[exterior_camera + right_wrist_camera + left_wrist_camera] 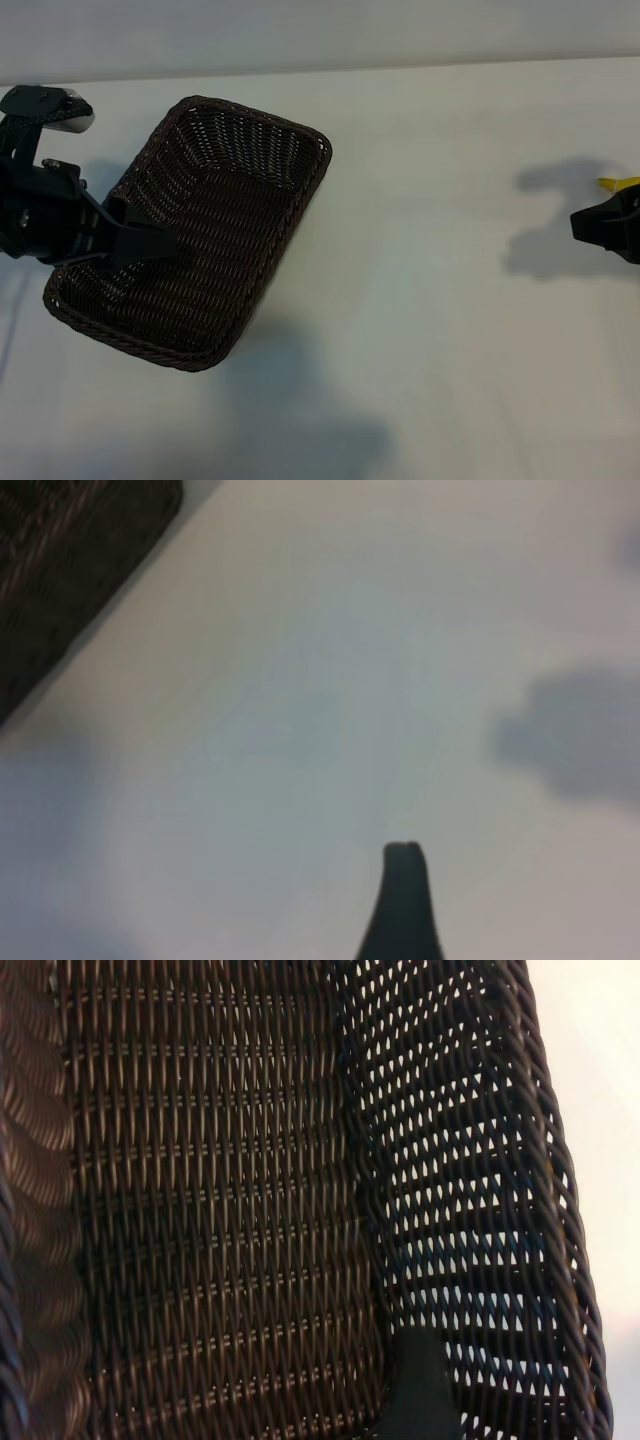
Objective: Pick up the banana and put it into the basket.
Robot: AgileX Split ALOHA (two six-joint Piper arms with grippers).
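The dark brown wicker basket point(215, 225) lies at an angle on the left half of the table. My left gripper point(148, 240) hangs over the basket's left rim, open. One black finger point(424, 1390) shows inside, close to the woven side wall point(480, 1210), with nothing held. Only a yellow tip of the banana point(617, 184) shows at the far right edge, just behind my right gripper point(592, 224). The right gripper is open. Its one visible finger point(402, 900) is over bare table, and the banana is out of the right wrist view.
The white table point(430, 300) stretches between the basket and the right arm, with the arms' shadows point(545, 255) on it. A corner of the basket point(70, 570) shows in the right wrist view. The table's far edge point(400, 66) meets a pale wall.
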